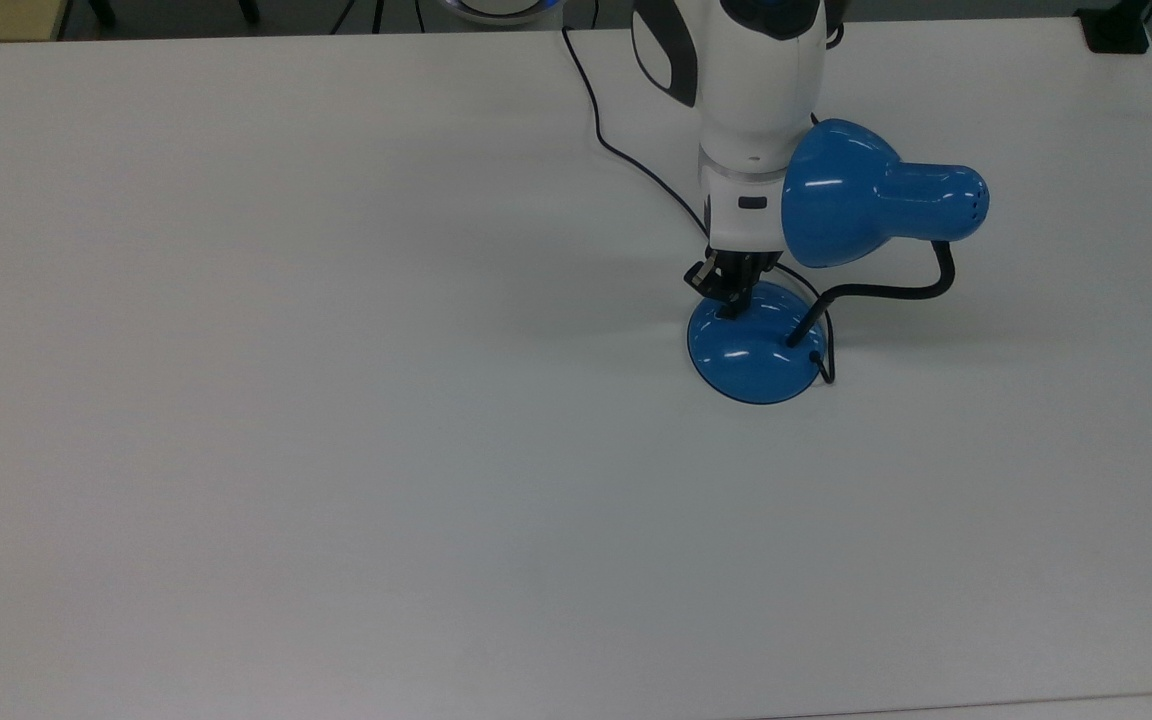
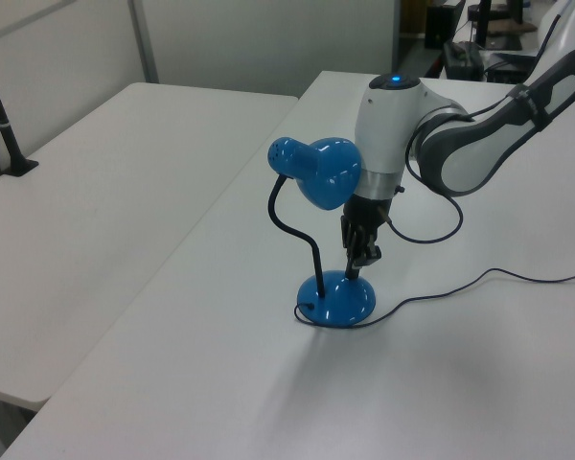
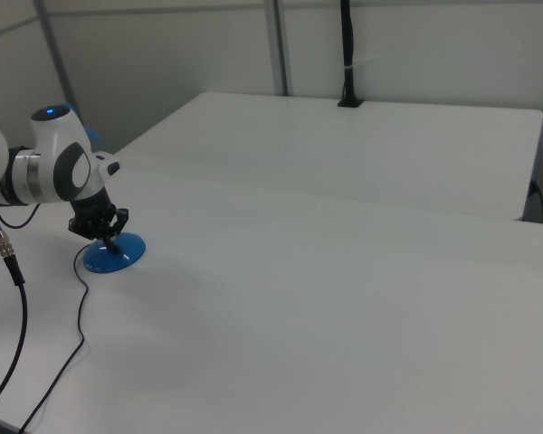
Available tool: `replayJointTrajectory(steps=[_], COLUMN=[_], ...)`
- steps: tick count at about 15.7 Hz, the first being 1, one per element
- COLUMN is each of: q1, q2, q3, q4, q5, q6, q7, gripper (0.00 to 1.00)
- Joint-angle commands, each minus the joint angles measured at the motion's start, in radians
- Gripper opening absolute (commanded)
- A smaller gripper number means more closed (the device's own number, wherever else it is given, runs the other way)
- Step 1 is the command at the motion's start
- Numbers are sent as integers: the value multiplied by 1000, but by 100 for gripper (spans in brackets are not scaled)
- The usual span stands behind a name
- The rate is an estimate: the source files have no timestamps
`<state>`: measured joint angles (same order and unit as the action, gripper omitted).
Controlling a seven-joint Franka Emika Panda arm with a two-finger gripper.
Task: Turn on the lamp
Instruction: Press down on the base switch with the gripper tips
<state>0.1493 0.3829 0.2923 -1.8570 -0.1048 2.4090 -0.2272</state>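
A large white table [image 1: 336, 400] in a plain partitioned room, with a second table beyond it, formed the setting. We took the lamp [image 1: 806, 260] as our landmark: it stood toward the far edge of the table in the top view, right of centre, upright on its round domed blue base [image 1: 751, 350]. From the base a black bendy neck [image 1: 886, 290] rose and curved over to the glossy bell-shaped shade [image 1: 841, 195], which hung above and beside the base. A thin black cord [image 1: 616, 150] left the base and ran across the table toward the far edge.

The gripper [image 1: 733, 300] pointed straight down with its tips at the far-left part of the base in the top view, at or just above the dome where we judged the small switch to lie; the tips hid the switch itself. We could not tell whether contact had been made. The fingers appeared drawn together into a single narrow tip, holding nothing. The arm's white wrist [image 2: 388, 134] stood just beside the shade without visibly touching it.

We judged the lamp light, its glossy dome slippery and its neck easily bent. No grasp seemed needed: a short vertical press on the switch, kept clear of the shade, should keep the base from sliding or tipping.
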Motion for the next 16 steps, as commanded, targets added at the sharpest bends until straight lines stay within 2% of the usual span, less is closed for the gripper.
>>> replayJointTrajectory(steps=[1, 10, 13, 16], q1=[0, 1, -8, -33], q2=[13, 42, -24, -90], q3=[4, 4, 4, 2], q4=[-5, -5, -14, -10], q5=[-10, -10, 2, 0], q6=[42, 59, -6, -115], q7=[-7, -6, 40, 179], gripper=[0, 0, 0, 0])
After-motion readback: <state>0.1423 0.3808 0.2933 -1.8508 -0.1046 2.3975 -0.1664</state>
